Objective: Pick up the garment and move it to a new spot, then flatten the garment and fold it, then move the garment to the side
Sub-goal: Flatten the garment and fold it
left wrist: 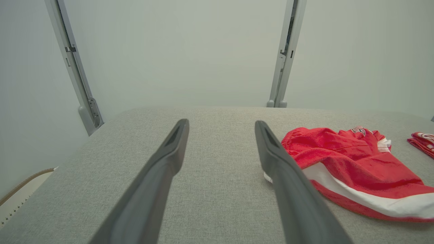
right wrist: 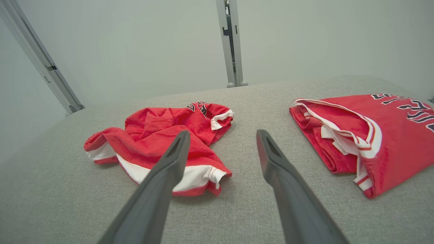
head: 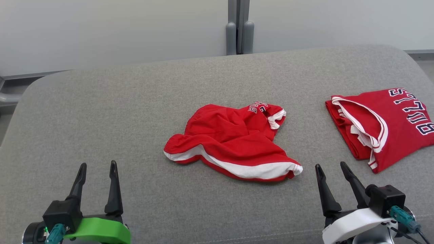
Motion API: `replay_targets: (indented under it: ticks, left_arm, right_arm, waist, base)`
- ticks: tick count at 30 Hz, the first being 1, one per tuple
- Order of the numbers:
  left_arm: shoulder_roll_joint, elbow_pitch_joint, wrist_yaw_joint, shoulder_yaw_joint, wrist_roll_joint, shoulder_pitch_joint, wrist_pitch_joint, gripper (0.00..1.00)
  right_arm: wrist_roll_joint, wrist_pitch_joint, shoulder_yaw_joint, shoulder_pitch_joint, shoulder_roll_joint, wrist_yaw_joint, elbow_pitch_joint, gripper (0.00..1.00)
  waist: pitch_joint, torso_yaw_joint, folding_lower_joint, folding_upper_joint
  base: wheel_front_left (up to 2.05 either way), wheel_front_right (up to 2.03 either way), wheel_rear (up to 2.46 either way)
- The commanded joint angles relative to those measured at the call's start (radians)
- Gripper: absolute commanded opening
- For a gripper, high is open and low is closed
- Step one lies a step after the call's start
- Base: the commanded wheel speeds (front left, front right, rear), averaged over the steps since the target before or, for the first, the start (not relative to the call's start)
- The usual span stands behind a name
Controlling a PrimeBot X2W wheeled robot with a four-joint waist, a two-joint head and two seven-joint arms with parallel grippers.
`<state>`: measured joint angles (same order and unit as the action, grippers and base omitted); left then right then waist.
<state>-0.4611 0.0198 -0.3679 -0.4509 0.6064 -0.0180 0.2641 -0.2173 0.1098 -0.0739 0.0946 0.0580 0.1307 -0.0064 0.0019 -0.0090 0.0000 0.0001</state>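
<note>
Both of my tools are reporting the same condition. My left pincer (head: pixel 98 164) is sitting at the near left with its two long dark fingers standing wide apart and gripping nothing. My right pincer (head: pixel 330 165) is sitting at the near right, its fingers likewise spread and empty.

A grey woven fabric-covered surface with rounded corners (head: pixel 135 112) is spreading across the whole work area. A plain pale grey wall (head: pixel 101 27) is standing behind it.

A folded red jersey with white trim and dark lettering (head: pixel 400 135) is lying at the right side, just beyond my right pincer and running off the head view's edge.

The task item, a crumpled red garment with a broad white band and a small printed logo (head: pixel 230 142), is lying bunched at the middle of the surface. It is resting beyond and between my pincers, nearer the right one and touching neither. Bare fabric is separating it from the jersey.

A grey metal post (head: pixel 240 30) is rising behind the far edge.
</note>
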Motion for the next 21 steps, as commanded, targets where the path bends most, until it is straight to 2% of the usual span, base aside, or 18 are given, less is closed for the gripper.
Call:
replay_targets:
  ticks: [1,21]
  left_arm:
    - [-0.002,-0.006,0.005,0.006,-0.008,0.014,0.001,1.00]
    - [0.016,-0.040,0.054,0.003,-0.024,-0.008,-0.007,1.00]
  right_arm:
    - [0.004,-0.003,0.002,0.009,0.002,0.000,-0.004,1.00]
    - [-0.008,-0.018,-0.008,0.016,-0.005,0.000,-0.013,1.00]
  waist:
    - [-0.007,0.003,0.0000,-0.0001]
    - [-0.008,0.007,0.0000,-0.0001]
  base:
    - [0.00,0.00,0.00]
    - [0.00,0.00,0.00]
